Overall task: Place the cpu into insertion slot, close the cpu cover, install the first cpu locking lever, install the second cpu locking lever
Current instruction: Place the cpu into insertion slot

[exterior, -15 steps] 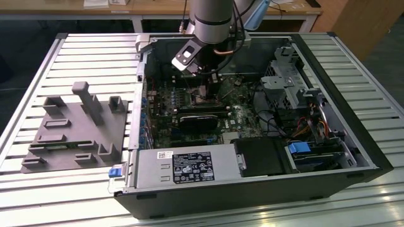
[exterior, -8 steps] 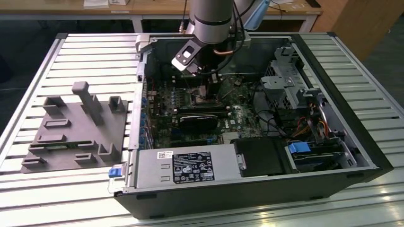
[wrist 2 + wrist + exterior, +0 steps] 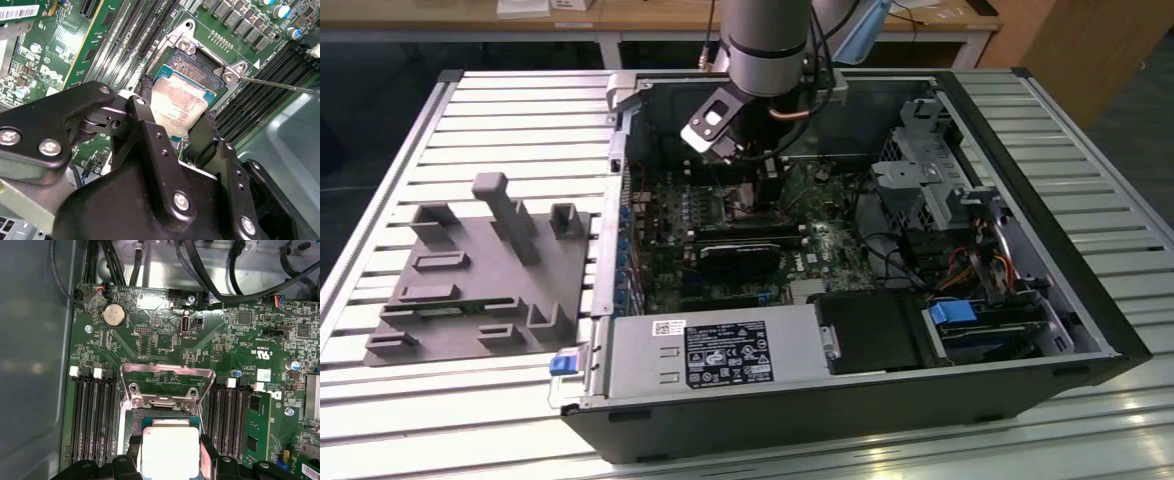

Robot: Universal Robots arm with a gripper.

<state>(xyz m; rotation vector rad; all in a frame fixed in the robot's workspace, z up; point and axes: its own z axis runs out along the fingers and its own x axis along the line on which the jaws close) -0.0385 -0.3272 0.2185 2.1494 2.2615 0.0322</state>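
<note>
Gripper: gripper (image 3: pixel 177 106) pinches the cpu (image 3: pixel 172 100) by two opposite edges.
Fingers: two black fingers (image 3: pixel 146 95) are spread only as far as the chip is wide, one pad on each side edge; both wrist views show them pressed against it (image 3: pixel 207 447).
Cpu: it sits between the fingertips, with its pale metal top facing up toward both wrist cameras and a strip of its green edge showing past the fingertips. It lies over the near part of the slot. I cannot tell whether it is already touching the slot or is just above it.
Slot: slot (image 3: pixel 192 62) lies directly under and just beyond the fingertips. Its dark contact field is still bare on the far side of the chip, and its silvery rim has screws at the corners.
Cover: cover (image 3: pixel 167 369) stands raised beyond the fingertips, hinged up at the far end of the slot. The board (image 3: pixel 160 340) shows through its window, and it is clear of the chip.
Lever: thin metal lever (image 3: pixel 280 86) runs out sideways from a far corner of the rim, apart from the fingers.
Memory slots: long black memory slots (image 3: pixel 92 420) run along both sides of the fingers, outside the rim.
Arm: in the exterior view the arm (image 3: pixel 767 40) reaches down into the open case (image 3: pixel 854 415), over the far part of the board.
</note>
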